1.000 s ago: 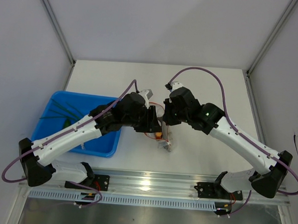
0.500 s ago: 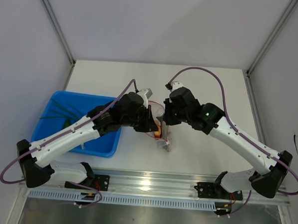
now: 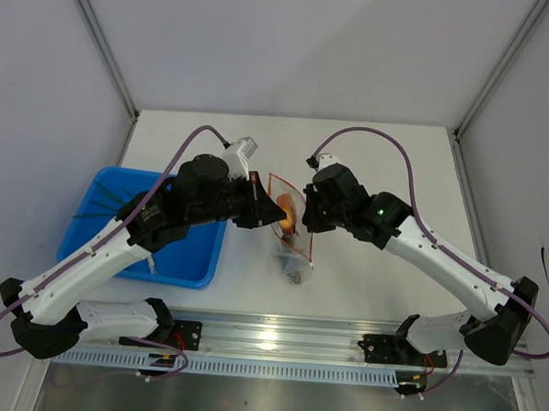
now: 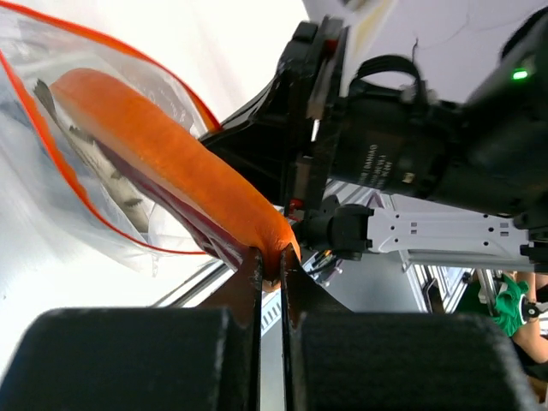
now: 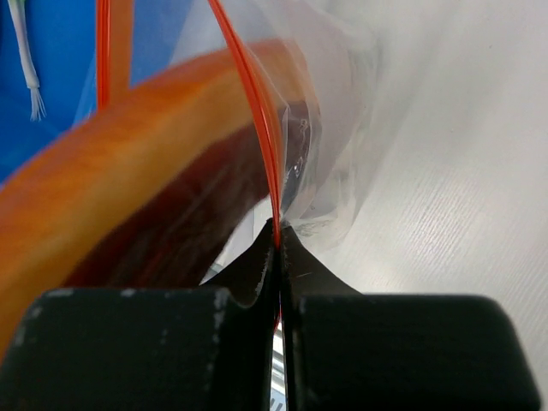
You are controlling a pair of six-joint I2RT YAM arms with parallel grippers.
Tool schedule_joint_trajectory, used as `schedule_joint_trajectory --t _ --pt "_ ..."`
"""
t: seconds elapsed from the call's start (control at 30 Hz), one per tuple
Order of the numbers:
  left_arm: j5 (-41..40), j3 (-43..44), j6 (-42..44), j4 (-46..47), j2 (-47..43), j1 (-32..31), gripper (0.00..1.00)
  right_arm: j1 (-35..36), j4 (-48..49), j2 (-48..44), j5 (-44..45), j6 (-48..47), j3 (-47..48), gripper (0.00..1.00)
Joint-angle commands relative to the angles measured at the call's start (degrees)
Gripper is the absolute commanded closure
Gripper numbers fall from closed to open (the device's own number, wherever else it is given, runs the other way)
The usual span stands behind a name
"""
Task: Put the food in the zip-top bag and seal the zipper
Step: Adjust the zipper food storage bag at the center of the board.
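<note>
My left gripper (image 3: 270, 211) (image 4: 272, 257) is shut on the orange-tan rim of the meat slab (image 3: 284, 207) (image 4: 163, 163). The slab's far end reaches into the open mouth of the clear zip-top bag (image 3: 289, 248) (image 4: 51, 180). My right gripper (image 3: 307, 227) (image 5: 276, 229) is shut on the red-orange zipper (image 3: 272, 178) (image 5: 253, 103) and holds the bag's edge up. The slab (image 5: 145, 188) fills the left of the right wrist view, with the clear bag film (image 5: 334, 111) beside it. Green stalks (image 3: 116, 206) lie in the blue tray.
The blue tray (image 3: 188, 270) stands at the left, under my left arm, and shows in the right wrist view (image 5: 60, 77). The bag's lower end rests on the white table (image 3: 396, 166). A metal rail (image 3: 277, 339) runs along the near edge.
My left arm has lifted up with the slab. The bag's mouth now stands wider and higher, and the slab's orange end shows at it. My right gripper has hardly moved.
</note>
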Motion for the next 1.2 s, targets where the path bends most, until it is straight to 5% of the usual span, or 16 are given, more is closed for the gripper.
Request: schedule_joint_trajectory --t 0.0,0.8,1.17 --pt "-0.4 0.1 2.2 4.1 -1.2 0.4 0.99 -0.3 2.4 -2.2 -0.4 0.1 -0.8 1.0" --pt "-14.7 -8.9 9.0 12.9 2.7 0.3 0.99 -0.9 4.5 -2.2 -7.1 1.5 -0.3 1.0" --pt "-10.3 -8.3 9.7 10.1 10.7 -1.4 0.99 -1.3 5.6 -1.4 -10.2 2.3 -0.2 1.0"
